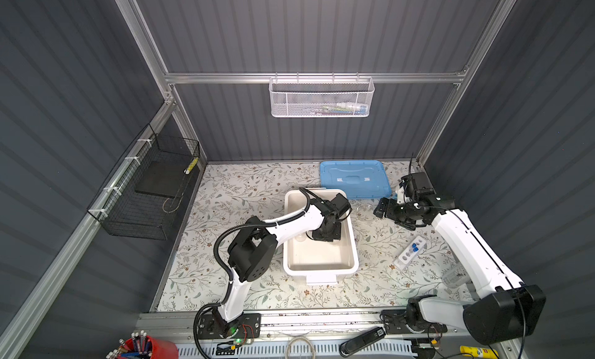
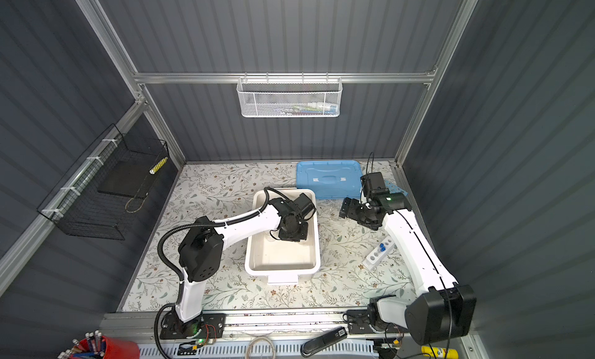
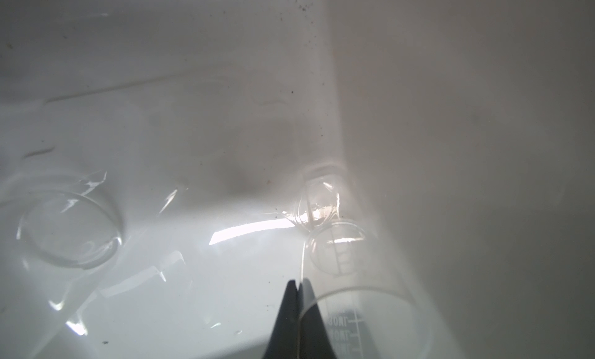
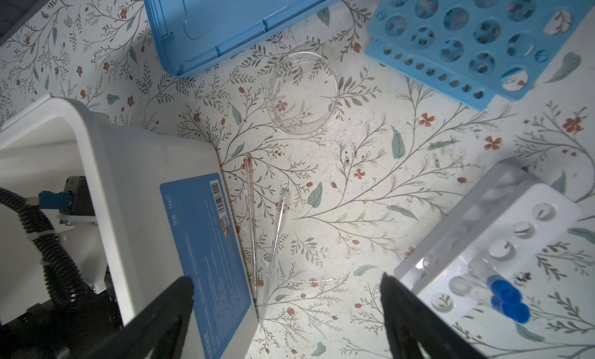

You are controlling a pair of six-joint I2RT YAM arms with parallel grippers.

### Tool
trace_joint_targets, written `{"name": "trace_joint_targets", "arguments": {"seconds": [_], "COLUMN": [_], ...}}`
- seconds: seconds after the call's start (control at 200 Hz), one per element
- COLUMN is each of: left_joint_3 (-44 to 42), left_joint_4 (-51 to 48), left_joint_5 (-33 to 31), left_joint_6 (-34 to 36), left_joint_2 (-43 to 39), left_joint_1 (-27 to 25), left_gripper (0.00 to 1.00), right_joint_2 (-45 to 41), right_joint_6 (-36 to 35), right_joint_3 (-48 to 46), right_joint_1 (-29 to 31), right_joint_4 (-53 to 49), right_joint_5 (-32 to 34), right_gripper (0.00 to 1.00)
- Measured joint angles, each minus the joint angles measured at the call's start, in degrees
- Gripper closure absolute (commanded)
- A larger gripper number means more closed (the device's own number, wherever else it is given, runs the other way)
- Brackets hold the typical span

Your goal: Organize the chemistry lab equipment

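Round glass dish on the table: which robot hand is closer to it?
Right. The right gripper hangs open just beside the dish, over the table. The left gripper is farther away, down inside the white tub, shut on a beaker.

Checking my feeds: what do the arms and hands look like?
Left arm and right arm: white links, bulky black joints. A ribbed black conduit runs along the left one; a thin black cable along the right. Black, tapered fingers on the left hand and right hand.
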Motion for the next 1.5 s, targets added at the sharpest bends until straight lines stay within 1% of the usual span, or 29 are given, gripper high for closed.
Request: {"name": "trace_joint_targets", "arguments": {"seconds": [0.455,0.64,0.856,1.021,1.391,1.501], "left_joint_3": [0.3,1.1,1.1,1.2,1.2,1.2], "left_joint_4": [-0.1,0.0,-0.1,-0.3,-0.7,-0.7], "left_joint_5": [0.0,0.0,-0.2,-0.7,-2.6,-2.8], "left_joint_6": [-0.1,-0.2,-0.1,-0.1,-0.2,-0.2], "left_joint_2": [1.4,1.8,2.0,2.0,2.0,1.7], "left_joint_1": [0.0,0.0,0.0,0.0,0.0,0.0], "left_gripper": [0.87,0.78,0.7,0.59,0.46,0.4], "right_joint_2": [1.4,1.5,2.3,3.3,4.8,5.2], "right_joint_6": [-0.2,-0.3,-0.4,-0.5,-0.7,-0.7], "right_joint_3": [-2.6,-2.7,-3.1,-3.1,-3.4,-3.4], "right_joint_1": [0.0,0.0,0.0,0.0,0.0,0.0], "right_joint_4": [0.8,1.2,1.5,1.9,2.9,2.9], "right_joint_5": [0.1,0.2,0.2,0.2,0.2,0.2], "right_gripper": [0.08,0.08,0.08,0.08,0.09,0.08]}}
